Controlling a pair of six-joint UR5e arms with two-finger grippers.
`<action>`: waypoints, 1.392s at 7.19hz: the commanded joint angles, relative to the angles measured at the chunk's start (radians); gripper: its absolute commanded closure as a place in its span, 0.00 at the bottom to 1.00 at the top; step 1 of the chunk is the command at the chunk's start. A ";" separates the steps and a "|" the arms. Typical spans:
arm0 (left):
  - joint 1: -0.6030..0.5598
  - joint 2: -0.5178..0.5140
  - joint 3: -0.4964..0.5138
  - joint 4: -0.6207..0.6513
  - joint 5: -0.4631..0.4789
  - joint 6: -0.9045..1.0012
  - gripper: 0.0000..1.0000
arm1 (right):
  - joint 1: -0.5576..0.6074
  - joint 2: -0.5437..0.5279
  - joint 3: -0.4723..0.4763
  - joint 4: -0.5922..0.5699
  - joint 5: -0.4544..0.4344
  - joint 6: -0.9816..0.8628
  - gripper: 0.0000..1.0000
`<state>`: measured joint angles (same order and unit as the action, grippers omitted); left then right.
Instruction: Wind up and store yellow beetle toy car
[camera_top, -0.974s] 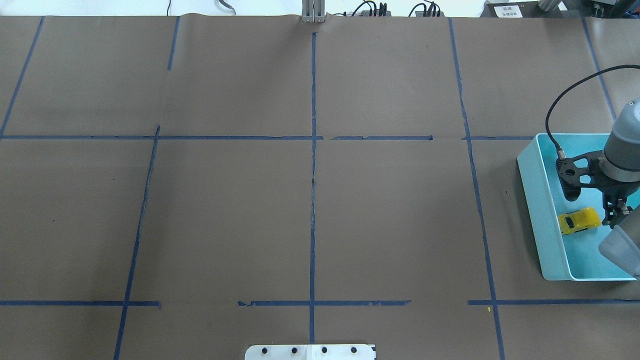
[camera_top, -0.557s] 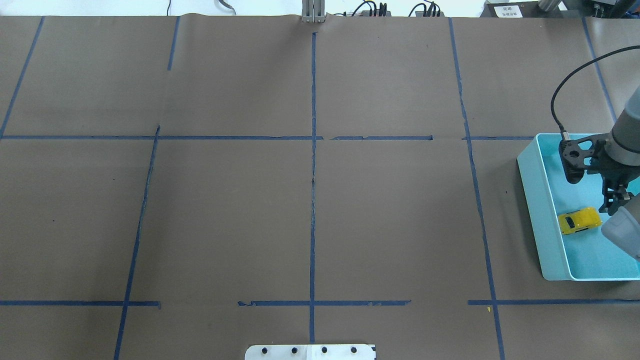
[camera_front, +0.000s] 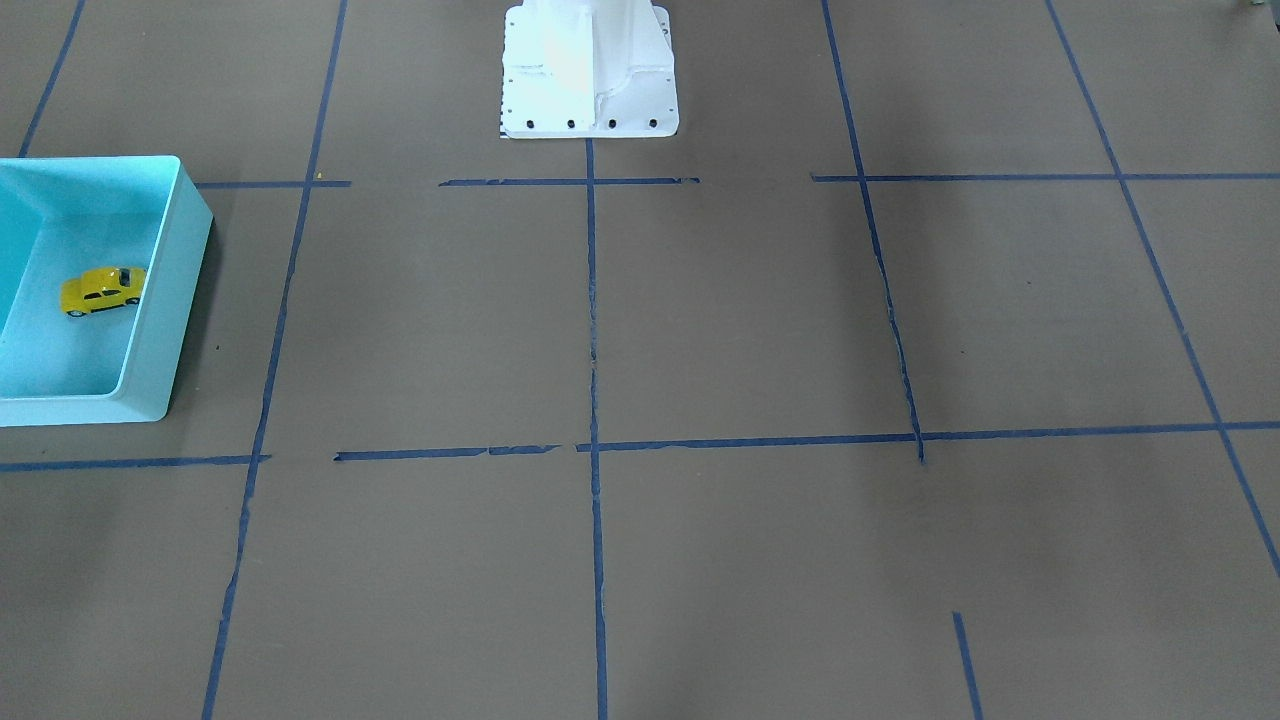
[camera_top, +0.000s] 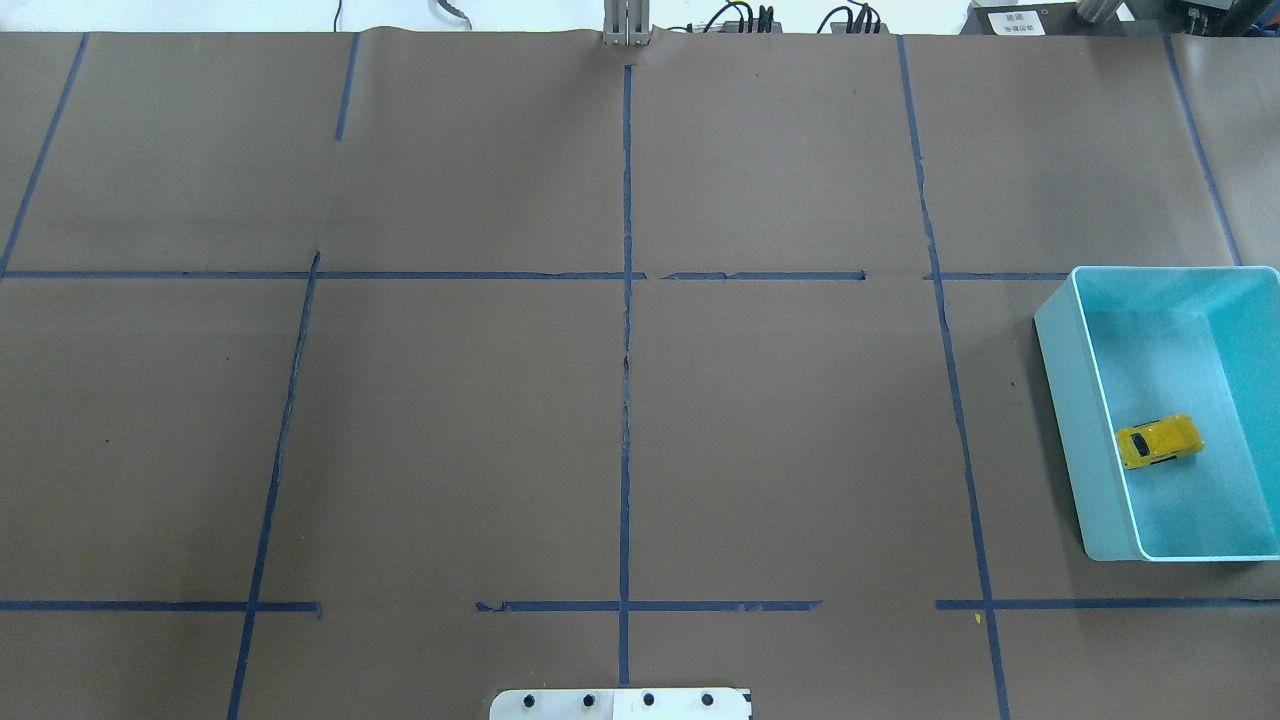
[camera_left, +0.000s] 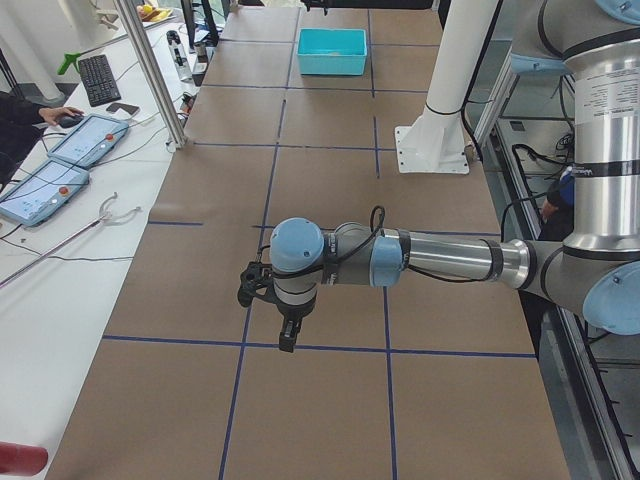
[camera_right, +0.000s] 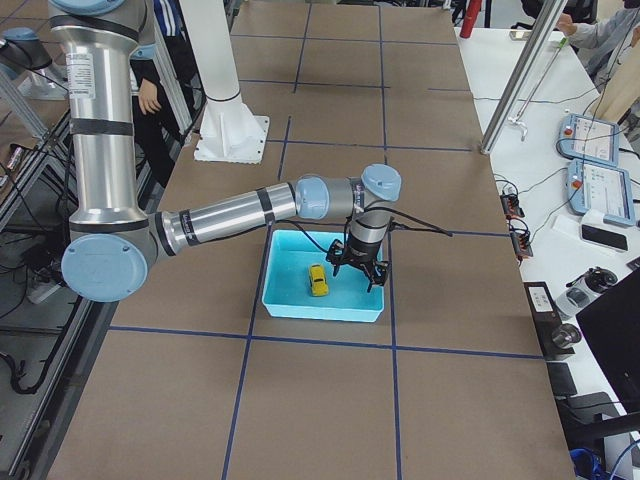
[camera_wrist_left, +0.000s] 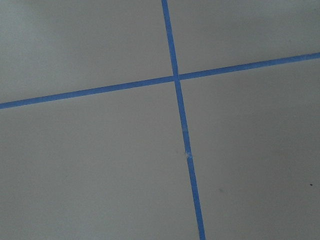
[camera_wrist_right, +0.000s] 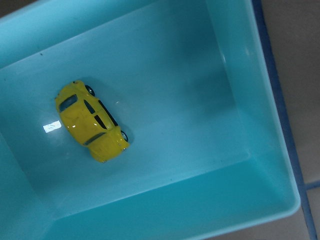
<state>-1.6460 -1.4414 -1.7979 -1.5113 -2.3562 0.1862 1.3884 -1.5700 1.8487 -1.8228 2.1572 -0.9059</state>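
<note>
- The car (camera_top: 1158, 442) sits on its wheels inside the bin (camera_top: 1078, 420), far right on the table.
- The right gripper (camera_right: 362, 272) hangs over the bin; it is open.
- The left gripper (camera_left: 287, 340) hangs over the table (camera_left: 330, 410); I cannot tell its opening.

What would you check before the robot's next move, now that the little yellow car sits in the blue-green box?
1. yellow beetle toy car inside the turquoise bin: ok.
2. Car upright on its wheels: ok.
3. right gripper apart from the car: ok.
4. Right gripper open: ok.
5. left gripper far from the bin: ok.
6. Car wound up: cannot tell.
</note>
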 joint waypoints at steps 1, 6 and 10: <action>0.000 -0.001 -0.001 -0.001 0.000 0.001 0.00 | 0.194 -0.047 -0.009 -0.004 0.009 0.018 0.01; 0.002 -0.005 -0.003 -0.015 0.002 -0.002 0.00 | 0.324 -0.088 -0.103 -0.004 0.107 0.914 0.01; 0.000 -0.002 -0.005 -0.010 0.008 -0.004 0.00 | 0.324 -0.085 -0.141 0.014 0.113 1.013 0.01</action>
<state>-1.6458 -1.4458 -1.8048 -1.5235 -2.3490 0.1831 1.7118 -1.6578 1.7189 -1.8145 2.2716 0.1056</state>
